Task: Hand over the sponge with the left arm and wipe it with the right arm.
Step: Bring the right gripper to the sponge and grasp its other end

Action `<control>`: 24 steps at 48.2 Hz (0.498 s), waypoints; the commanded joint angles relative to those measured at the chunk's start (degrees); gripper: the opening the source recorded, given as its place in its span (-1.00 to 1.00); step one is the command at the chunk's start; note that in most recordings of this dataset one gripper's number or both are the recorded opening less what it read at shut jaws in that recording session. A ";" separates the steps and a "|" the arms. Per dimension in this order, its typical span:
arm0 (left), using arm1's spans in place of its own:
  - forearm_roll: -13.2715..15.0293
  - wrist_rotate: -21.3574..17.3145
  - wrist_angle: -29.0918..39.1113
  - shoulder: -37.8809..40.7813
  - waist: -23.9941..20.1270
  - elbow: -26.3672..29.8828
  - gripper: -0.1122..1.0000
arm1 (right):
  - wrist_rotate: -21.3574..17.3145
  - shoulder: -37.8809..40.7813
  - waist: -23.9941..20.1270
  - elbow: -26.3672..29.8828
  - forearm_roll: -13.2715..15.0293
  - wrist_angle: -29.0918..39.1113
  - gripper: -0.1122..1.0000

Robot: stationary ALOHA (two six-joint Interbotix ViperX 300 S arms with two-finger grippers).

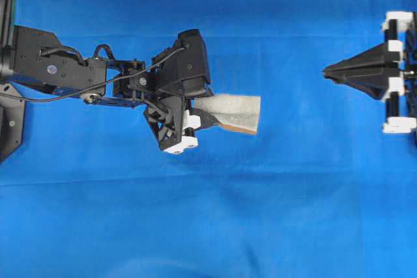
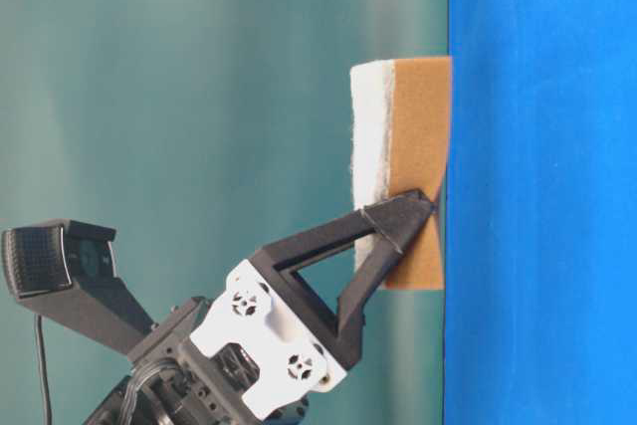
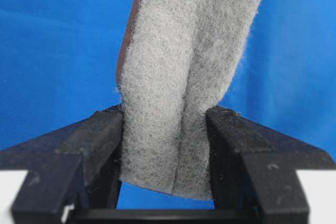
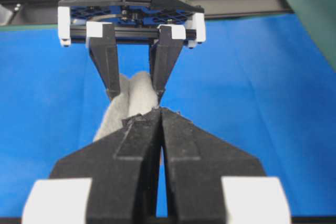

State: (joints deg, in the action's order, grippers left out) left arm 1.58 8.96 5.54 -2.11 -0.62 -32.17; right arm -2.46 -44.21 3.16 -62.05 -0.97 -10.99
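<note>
overhead, the left arm (image 1: 78,69) reached in from the left edge over the blue cloth (image 1: 208,226), its left gripper (image 1: 203,116) clamped on the sponge (image 1: 233,114). the sponge stuck out beyond the fingertips toward the right arm (image 1: 407,73), long axis running left to right across that view, pale fibrous face up and a thin orange-brown strip along its lower edge. the right gripper (image 1: 326,69) sat at the right edge, its fingers pressed together into one point aimed at the sponge, well apart from it with bare cloth between.

table-level view gave what overhead did not: the full orange-brown face of the sponge (image 2: 418,166) beside its white layer, and one triangular finger (image 2: 393,226) of the left gripper pressed across that face near the lower end.

left wrist view showed the grip itself: both fingers (image 3: 100,135) squeezing the grey scouring face of the sponge (image 3: 184,77) from either side, the pad creased down its middle, a dark brown edge showing at upper left.

right wrist view looked along the shut right gripper (image 4: 160,111) toward the oncoming left gripper (image 4: 135,94); the sponge (image 4: 118,114) lay between, partly hidden behind the near fingertips. whether they touched it could not be told from that view. a black frame rail (image 4: 236,6) crossed behind.
</note>
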 commanded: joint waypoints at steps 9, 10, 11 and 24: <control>0.09 -0.09 -0.26 -1.67 -0.18 0.44 -0.12 | -0.53 9.58 -2.55 6.68 0.09 1.49 -0.05; 0.09 -0.09 -0.26 -1.67 -0.09 0.44 -0.12 | -0.53 10.37 -2.64 7.12 0.09 1.76 0.06; 0.09 -0.18 -0.26 -1.67 -0.18 0.35 -0.12 | -0.44 11.16 -2.55 7.56 0.09 2.11 0.16; 0.09 -0.26 -0.26 -1.67 -0.53 0.35 -0.12 | -0.97 21.88 -2.64 13.54 -0.18 4.04 0.54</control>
State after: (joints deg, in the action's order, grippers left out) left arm 1.58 8.88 5.63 -2.02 -0.88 -32.34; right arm -3.25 -24.61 0.62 -51.59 -0.97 -7.56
